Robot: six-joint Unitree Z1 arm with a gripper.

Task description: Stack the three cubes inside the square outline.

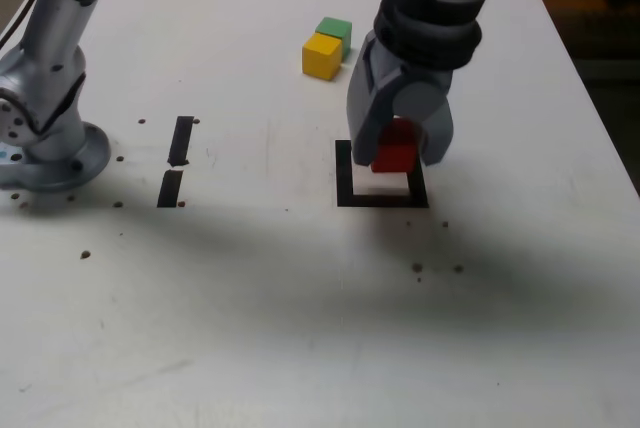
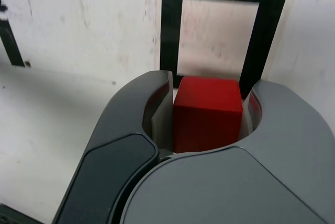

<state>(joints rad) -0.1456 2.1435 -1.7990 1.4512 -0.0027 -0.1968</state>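
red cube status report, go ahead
Gripper shut on red cube, over the square outline. Yellow cube and green cube touching, outside the outline, unstacked. Nothing in the way.

White speckled tabletop, dark floor beyond

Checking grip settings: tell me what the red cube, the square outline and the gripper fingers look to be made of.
Red cube: matte, uniform colour, crisp edges; painted wood or plastic, cannot tell which.
Square outline: black tape, flat with straight cut strips, slight sheen.
Gripper fingers: smooth grey moulded shells, likely plastic, with paler inner pads; closed on the cube.
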